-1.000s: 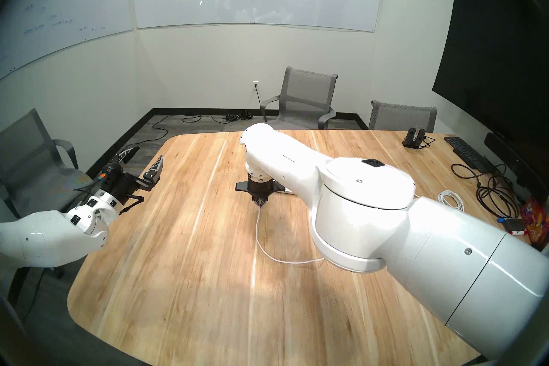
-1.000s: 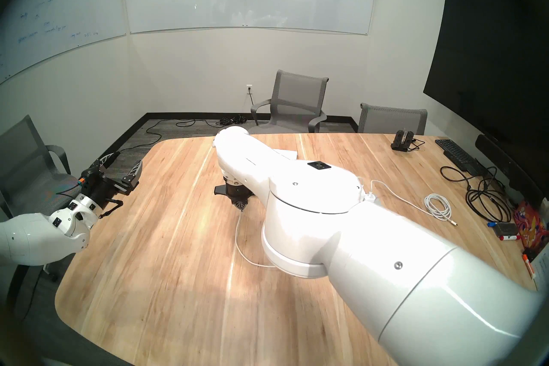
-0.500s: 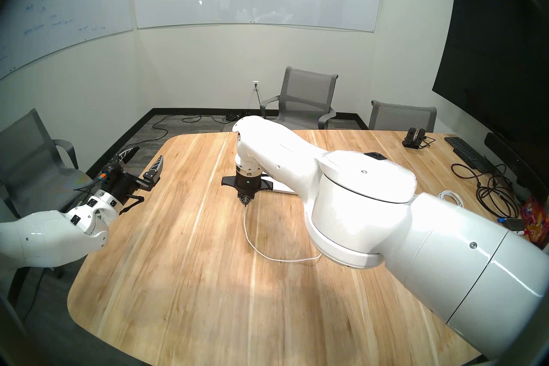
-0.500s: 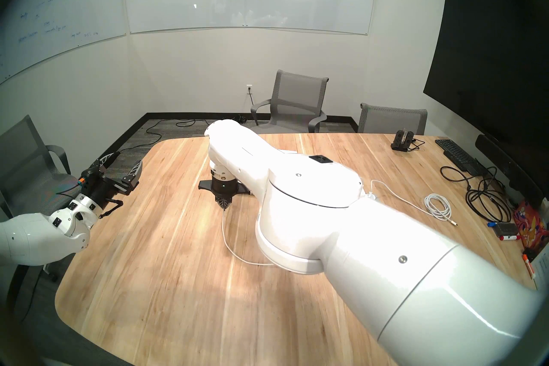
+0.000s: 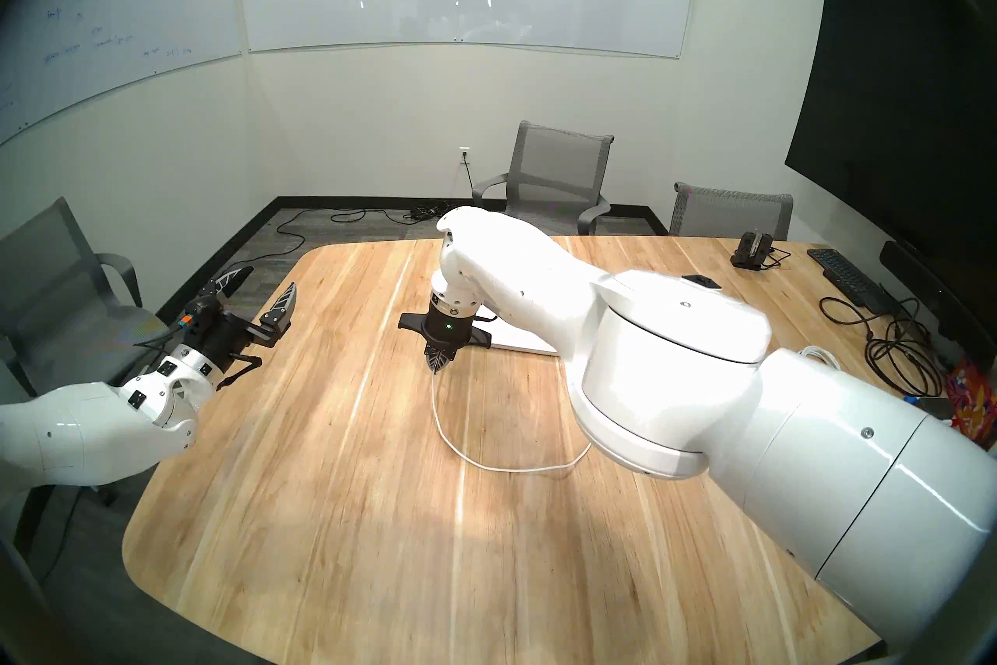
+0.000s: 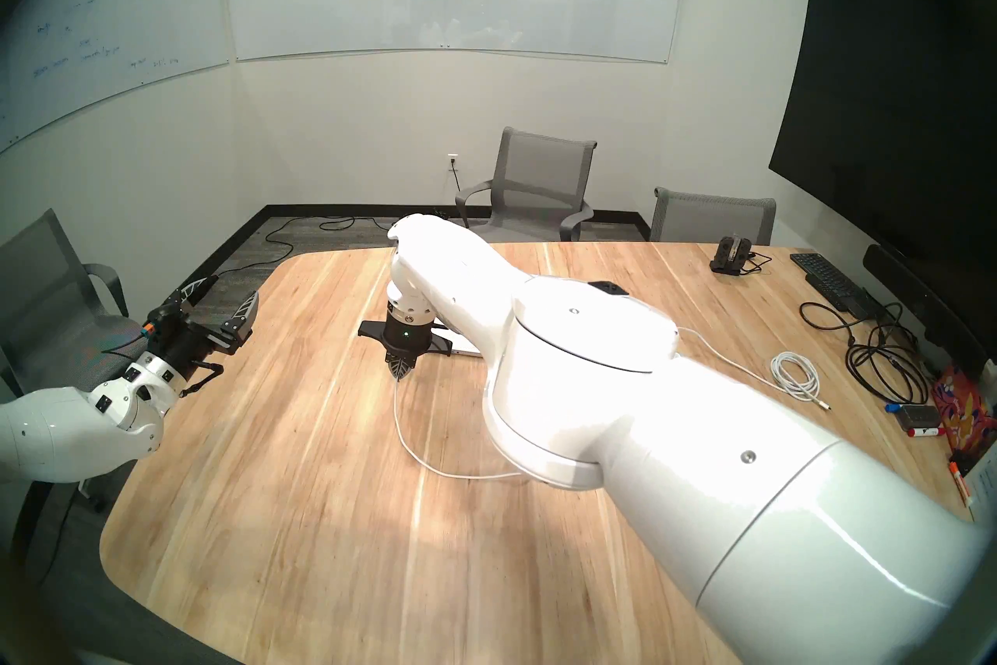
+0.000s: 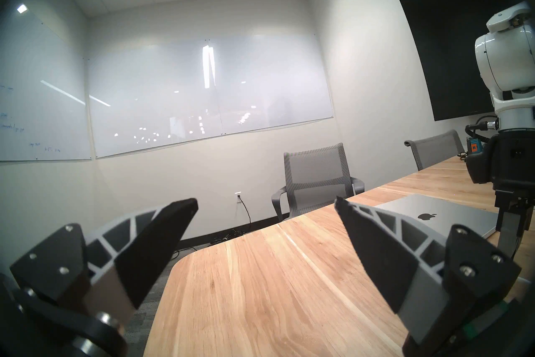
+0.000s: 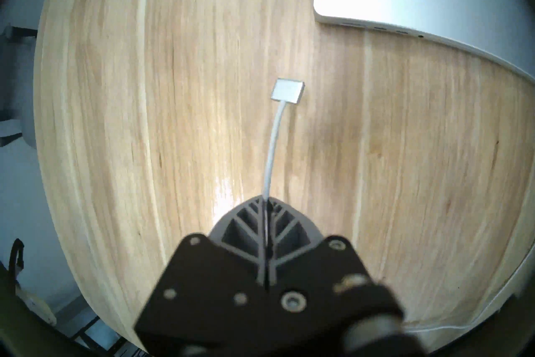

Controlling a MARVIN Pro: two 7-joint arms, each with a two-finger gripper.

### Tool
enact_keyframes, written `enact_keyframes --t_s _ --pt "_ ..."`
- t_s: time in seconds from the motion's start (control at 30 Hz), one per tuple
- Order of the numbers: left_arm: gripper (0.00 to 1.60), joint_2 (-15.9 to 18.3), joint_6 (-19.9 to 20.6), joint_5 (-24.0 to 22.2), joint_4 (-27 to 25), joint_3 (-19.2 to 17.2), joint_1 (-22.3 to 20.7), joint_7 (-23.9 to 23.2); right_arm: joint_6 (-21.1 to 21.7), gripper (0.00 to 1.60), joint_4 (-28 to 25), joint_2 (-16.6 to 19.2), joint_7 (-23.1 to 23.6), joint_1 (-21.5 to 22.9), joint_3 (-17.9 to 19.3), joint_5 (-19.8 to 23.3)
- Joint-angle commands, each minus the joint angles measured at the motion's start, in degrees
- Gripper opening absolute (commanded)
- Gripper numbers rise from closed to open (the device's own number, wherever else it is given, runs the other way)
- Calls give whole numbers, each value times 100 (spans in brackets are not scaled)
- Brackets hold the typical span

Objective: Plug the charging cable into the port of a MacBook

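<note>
On the wooden table [image 5: 334, 486] the closed MacBook [image 7: 440, 213] lies flat beyond the right arm, its thin side edge with the row of small dark slots facing the right gripper [image 8: 265, 202], whose jaws are clamped together on the charging cable [image 8: 272, 145] a short way behind its flat connector tip [image 8: 288, 90]; the left gripper [image 5: 264, 294] hangs idle off the table's left edge with jaws spread and empty. The step in hand appears to be carrying the connector toward the port [image 8: 354, 24], the endmost slot, from which the tip is well apart. The next move calls for levelling the tip, which hangs free, and squaring it to that slot, since the limp cord may let it swing.
</note>
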Motion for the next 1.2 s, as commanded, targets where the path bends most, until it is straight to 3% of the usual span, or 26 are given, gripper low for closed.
enact_keyframes --t_s 0.0,0.7,1.17 --pt "160 6 -29 1 -11 -72 -86 4 -7 0 -358 182 -73 -173 34 140" --pt "160 6 -27 0 -10 -69 -84 3 -7 0 -1211 962 -119 -722 29 331" --pt "160 7 -29 1 -11 -70 -86 3 -7 0 -2394 1701 -40 -922 100 496"
